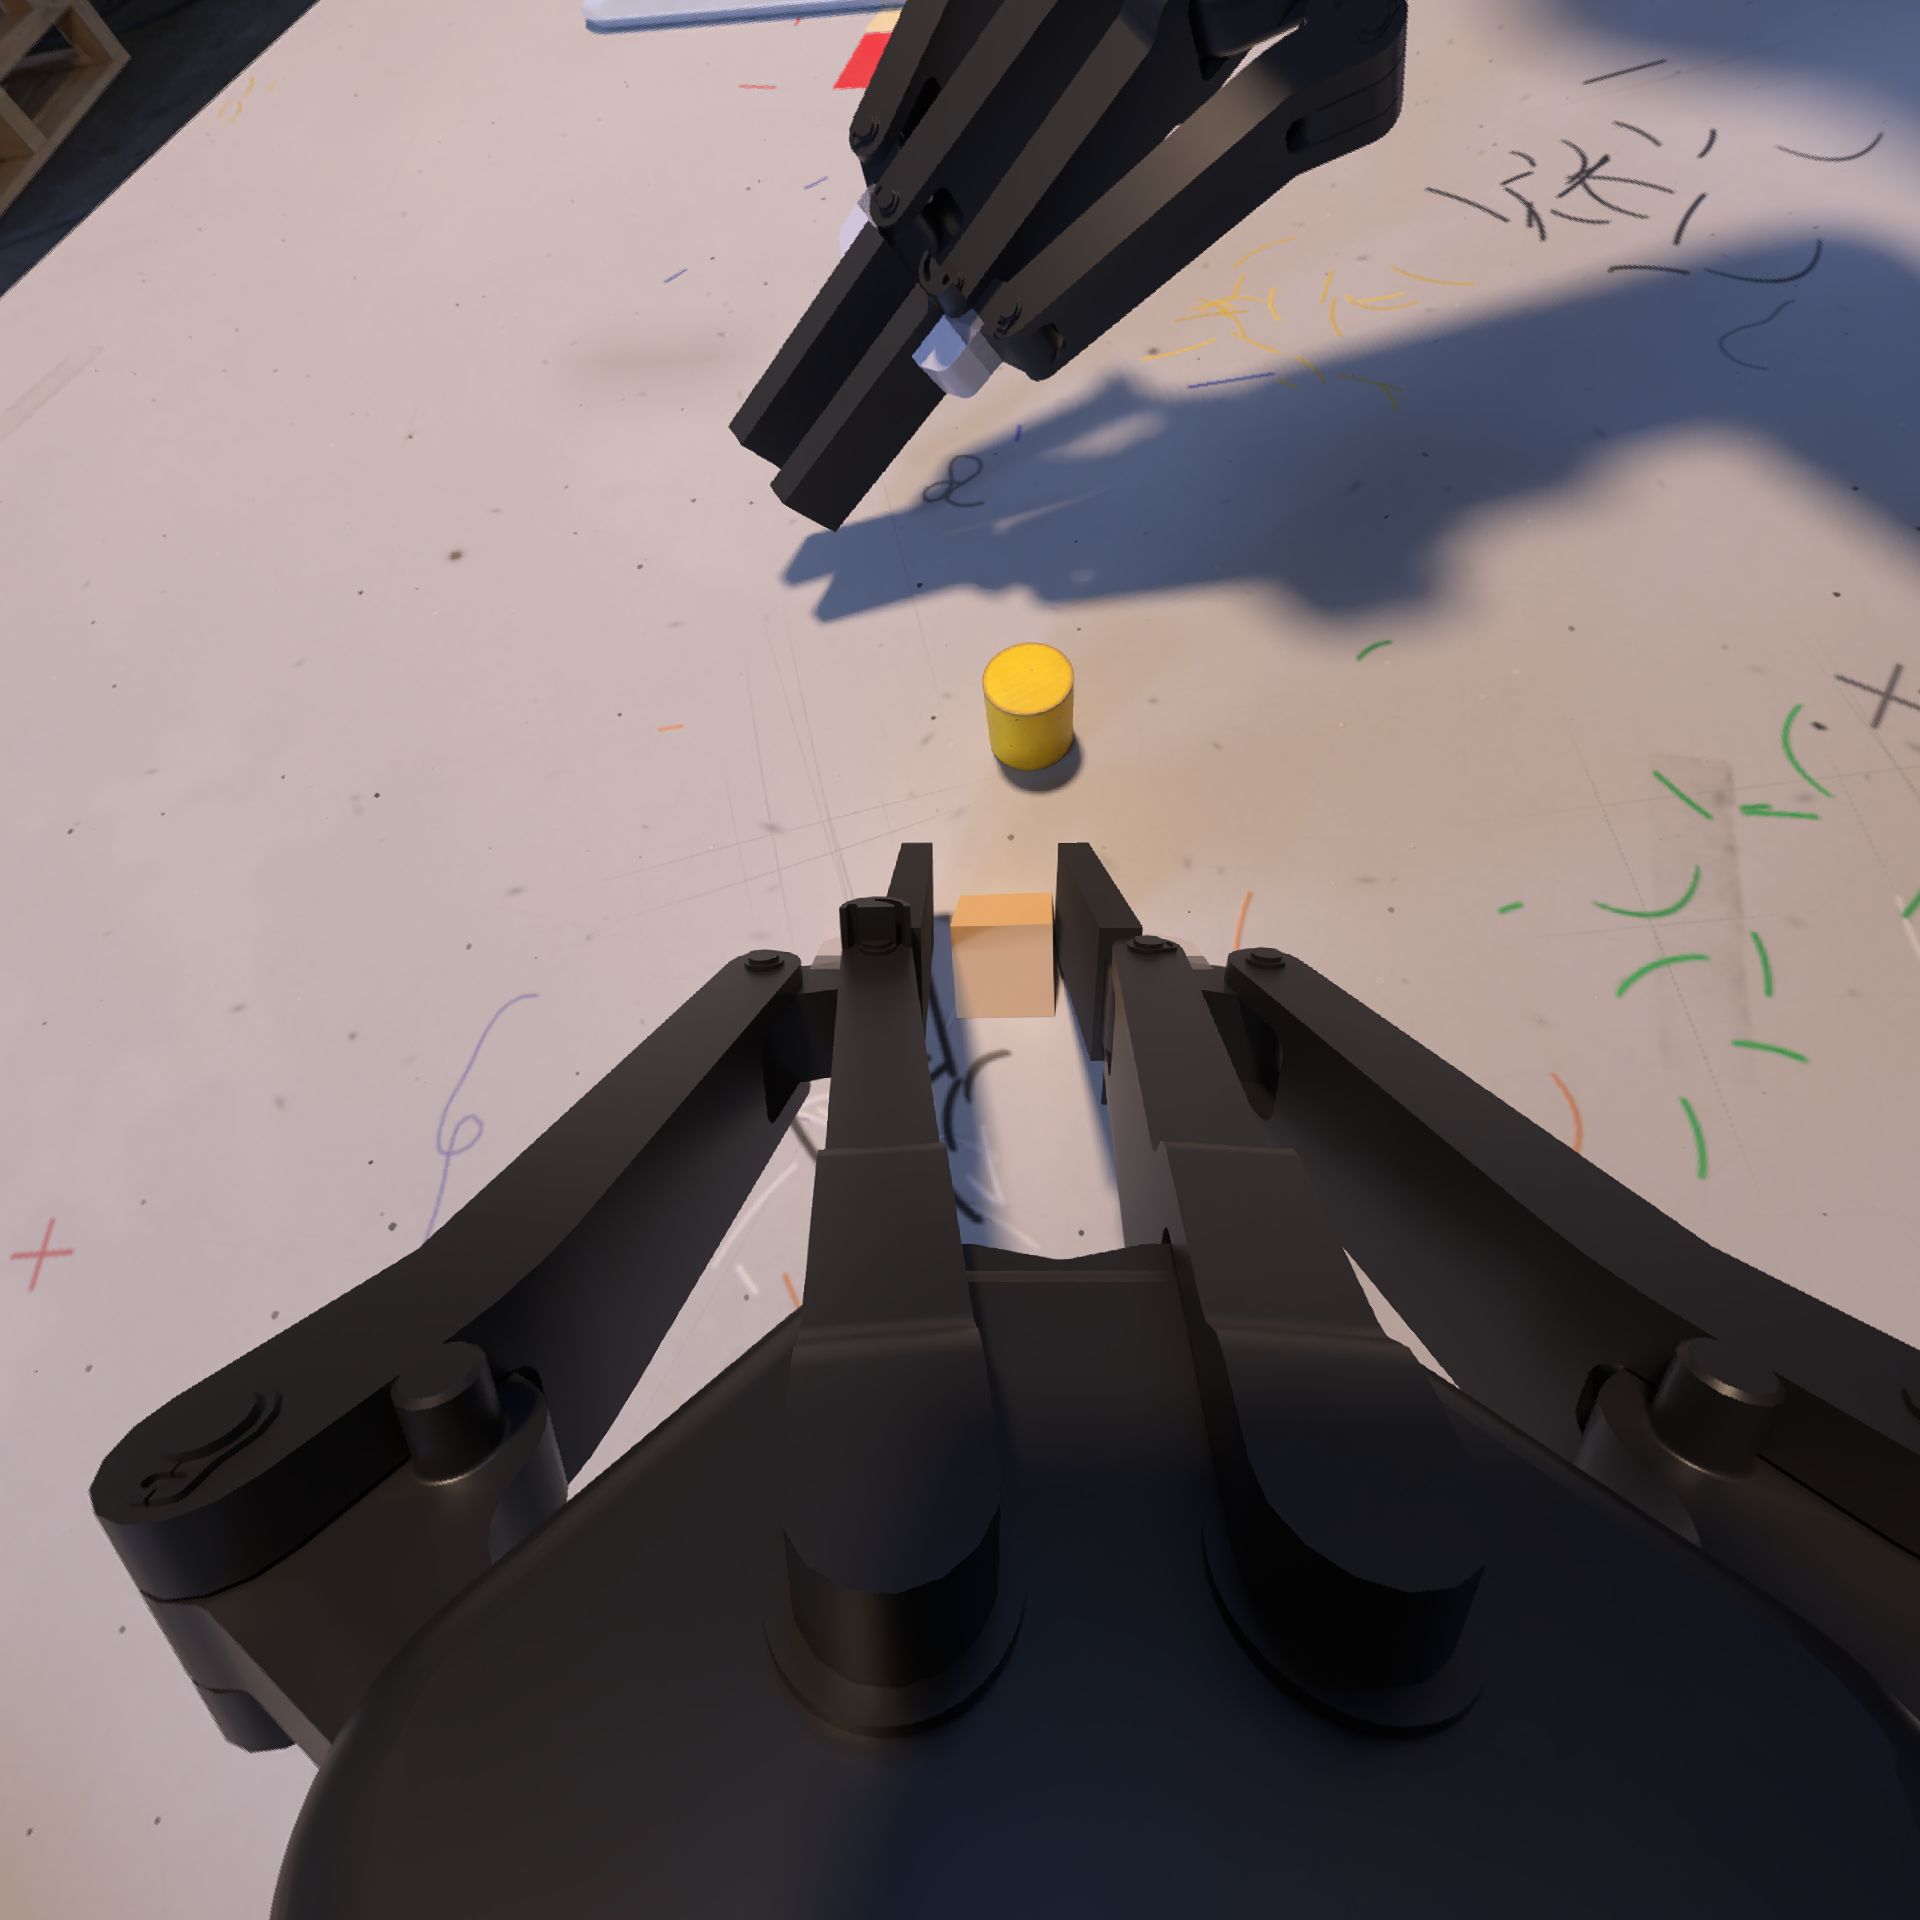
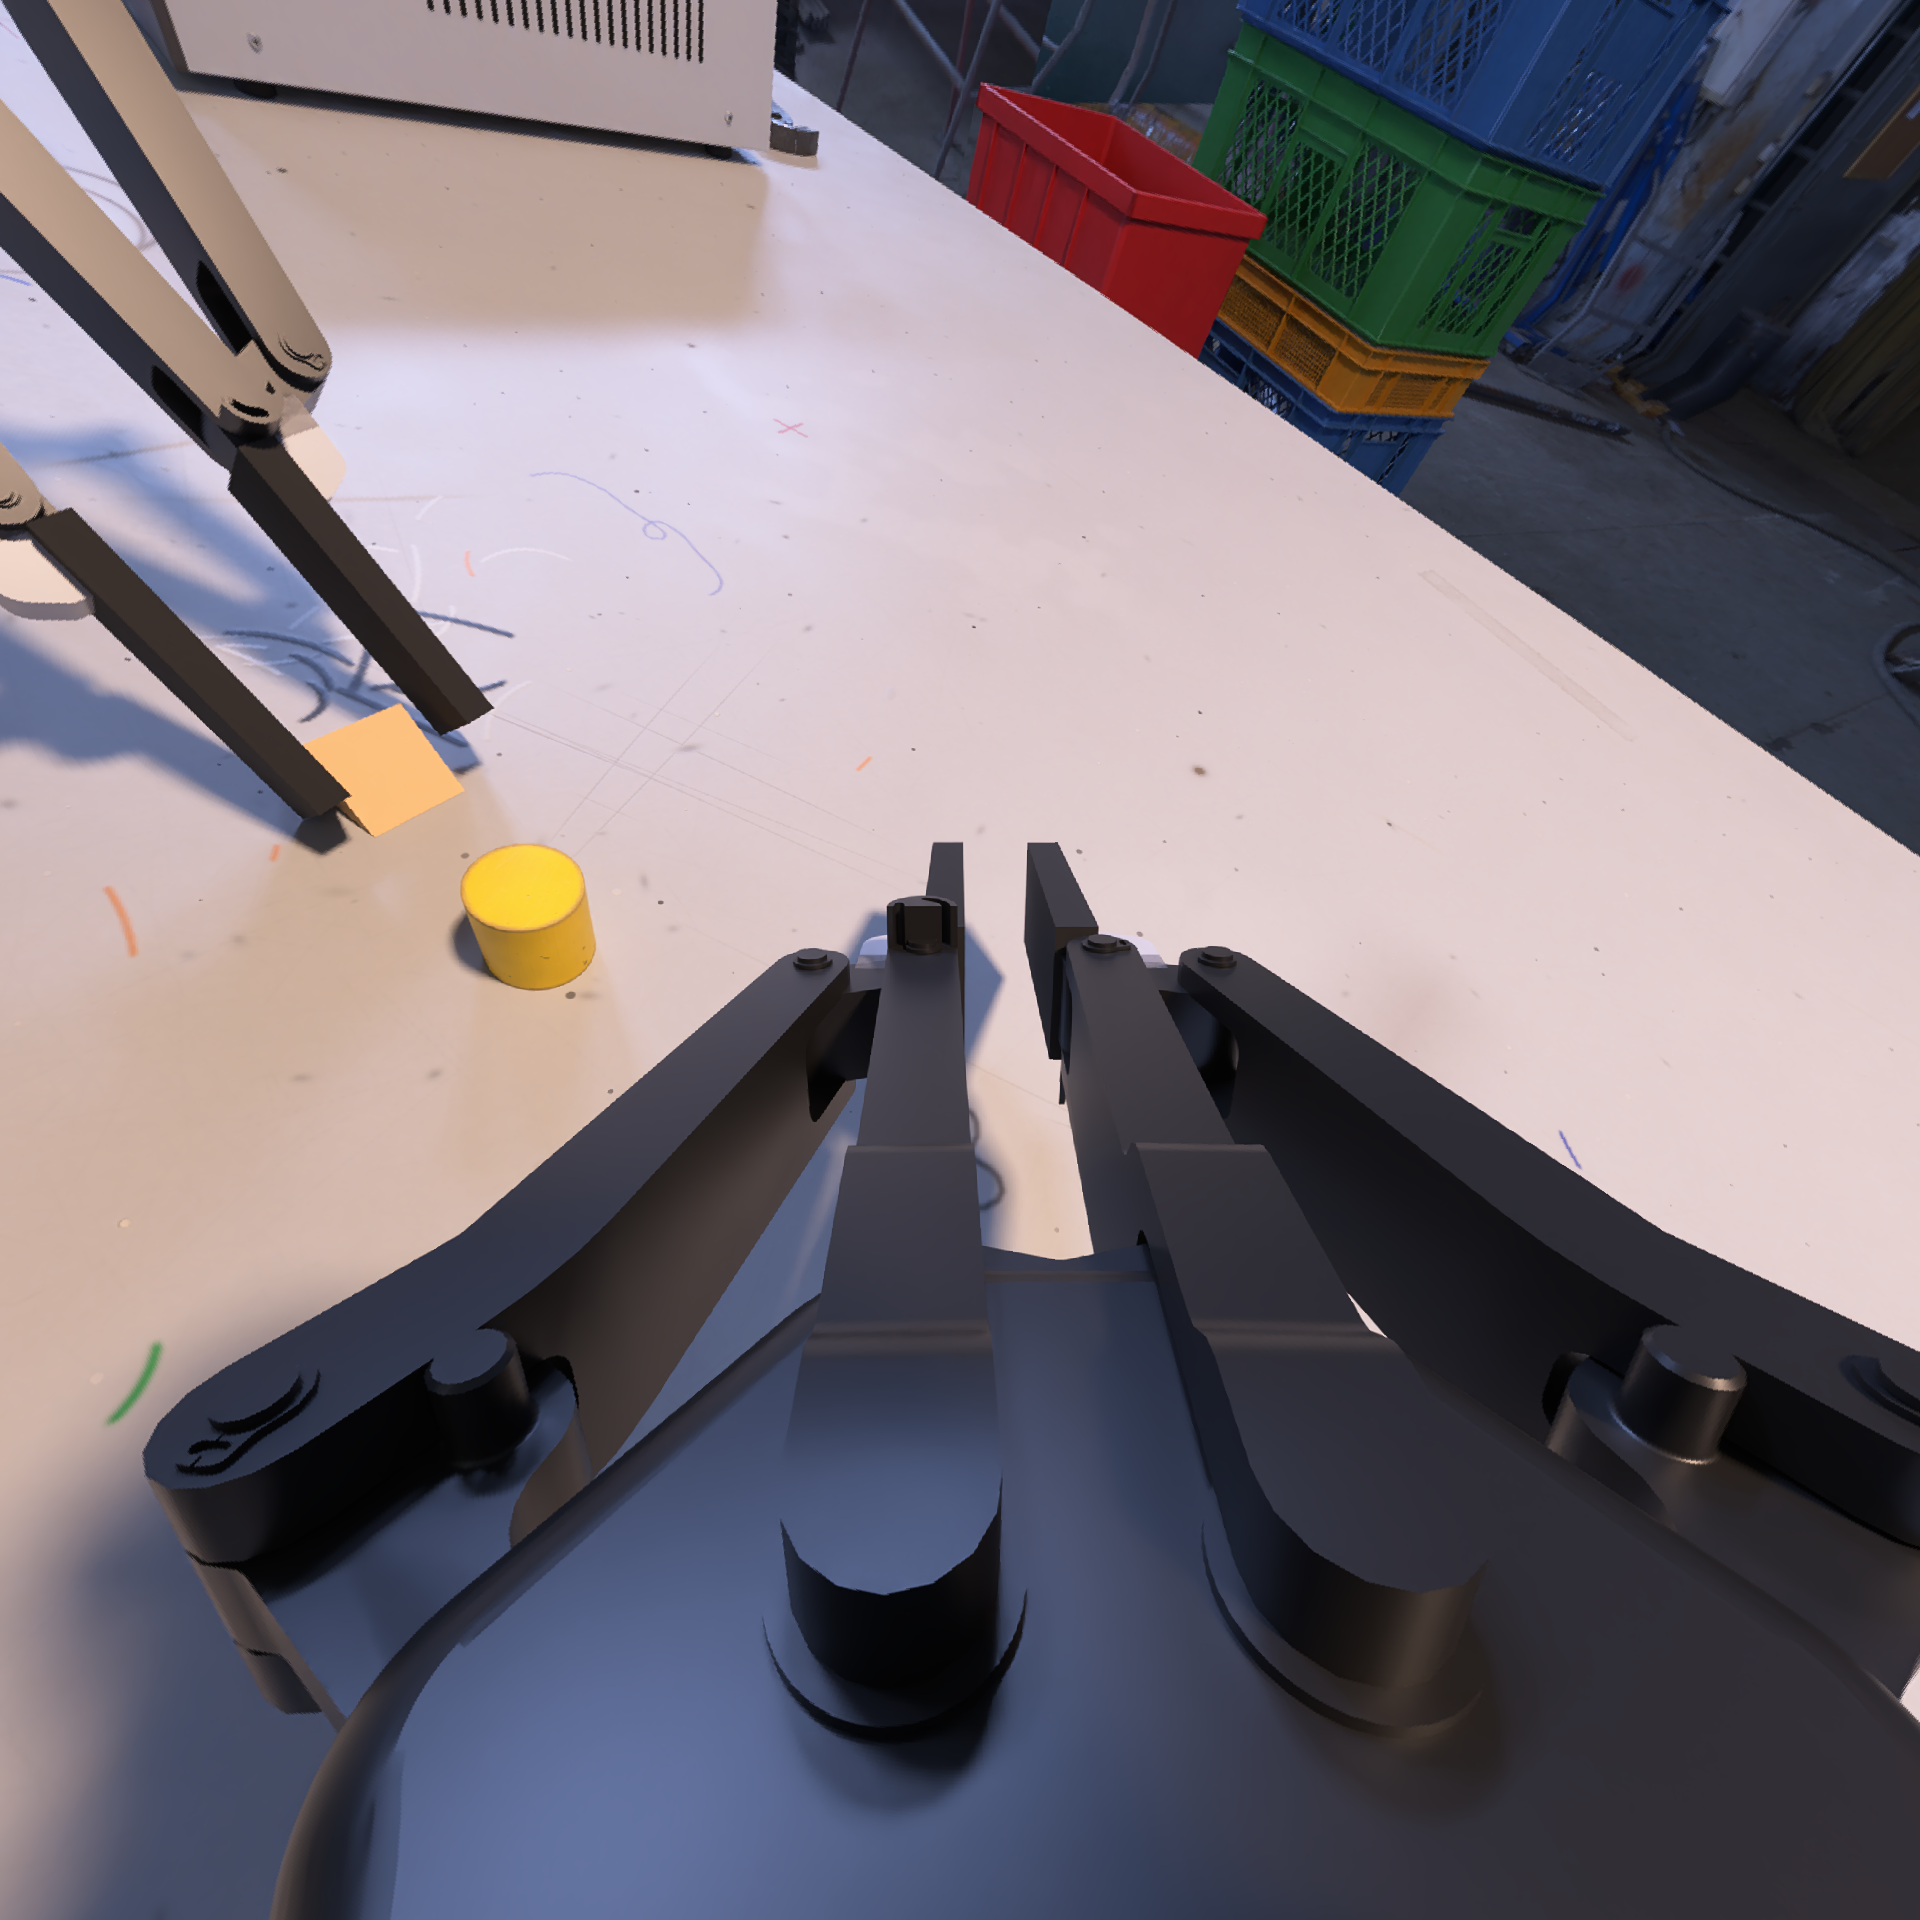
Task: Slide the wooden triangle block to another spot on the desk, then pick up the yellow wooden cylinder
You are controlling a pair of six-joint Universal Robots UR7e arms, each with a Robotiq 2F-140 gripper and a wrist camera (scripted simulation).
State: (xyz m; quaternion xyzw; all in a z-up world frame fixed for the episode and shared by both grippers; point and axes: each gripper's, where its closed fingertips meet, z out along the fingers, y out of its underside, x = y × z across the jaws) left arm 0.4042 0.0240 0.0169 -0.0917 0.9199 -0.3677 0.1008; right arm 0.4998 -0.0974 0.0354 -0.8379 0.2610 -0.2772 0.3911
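The wooden triangle block is pale orange and rests on the white desk. My left gripper is partly open around it, one finger on each side. From the right wrist view the block sits between those two fingertips. The yellow wooden cylinder stands upright just beyond the block, apart from it; it also shows in the right wrist view. My right gripper is partly open and empty, hovering above the desk right of the cylinder; it also shows in the left wrist view.
A white vented box stands at the desk's far end. Red, green and blue crates stand off the desk's edge. The desk is covered in pen scribbles. A flat white object lies at the far edge.
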